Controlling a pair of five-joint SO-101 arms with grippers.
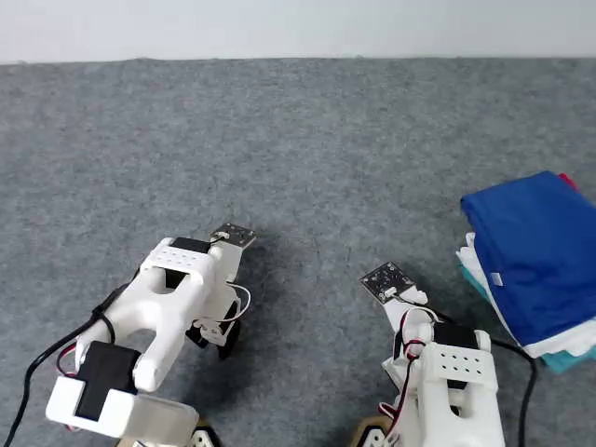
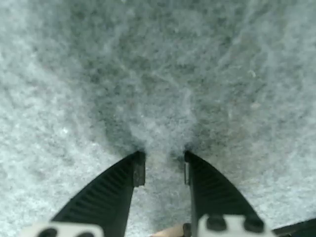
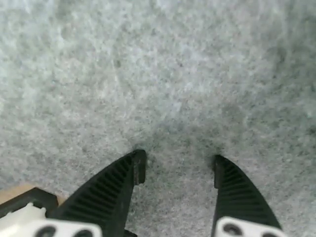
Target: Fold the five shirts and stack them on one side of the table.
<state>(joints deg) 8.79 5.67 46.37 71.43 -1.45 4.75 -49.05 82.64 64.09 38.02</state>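
A stack of folded shirts (image 1: 535,270) lies at the table's right edge, a blue one on top, with white, teal and a bit of red showing beneath. Both arms are drawn back near the front edge. My left gripper (image 2: 162,168) hangs just above bare grey felt, open with nothing between its black fingers (image 2: 123,185). My right gripper (image 3: 178,170) also stands open over bare felt, wider apart, holding nothing. In the high view the left arm (image 1: 172,298) sits front left and the right arm (image 1: 447,372) front right, left of the stack.
Grey felt (image 1: 307,149) covers the whole table, with a pale wall along the back. Cables trail from both arm bases. A strip of wooden edge (image 3: 19,191) shows beside the right gripper's base.
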